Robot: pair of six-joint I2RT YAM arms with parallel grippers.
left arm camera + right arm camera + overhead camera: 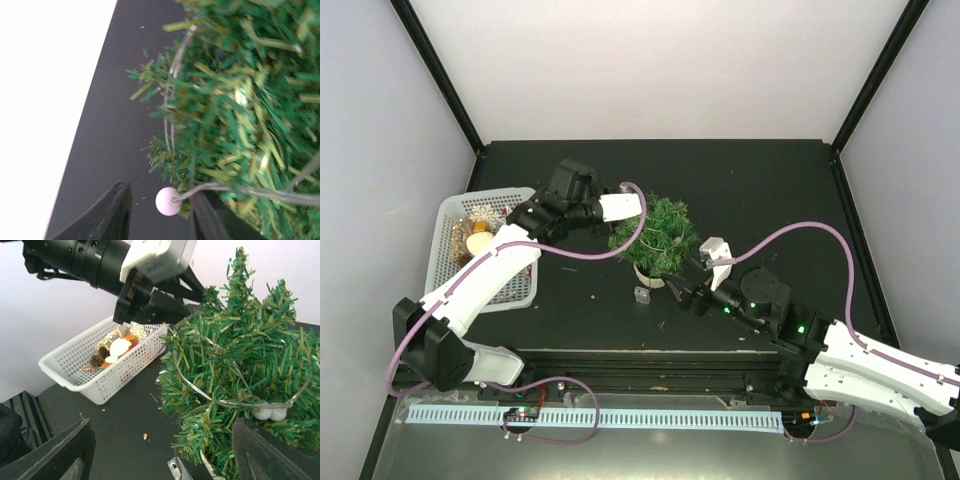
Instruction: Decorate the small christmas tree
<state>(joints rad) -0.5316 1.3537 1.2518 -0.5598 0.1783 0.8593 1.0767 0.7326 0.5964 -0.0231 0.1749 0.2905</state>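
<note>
The small christmas tree stands mid-table in its cream pot. A clear wire light string with white beads loops around its branches. My left gripper is at the tree's upper left side. In the left wrist view it is open; a white bead at the end of the wire hangs between the jaws, unclamped, and the wire crosses the right finger. My right gripper is wide open and empty by the tree's lower right; in its own view the tree fills the right half.
A white mesh basket of ornaments sits at the left; it also shows in the right wrist view. A small clear box lies in front of the pot. A tiny crumb lies on the black table.
</note>
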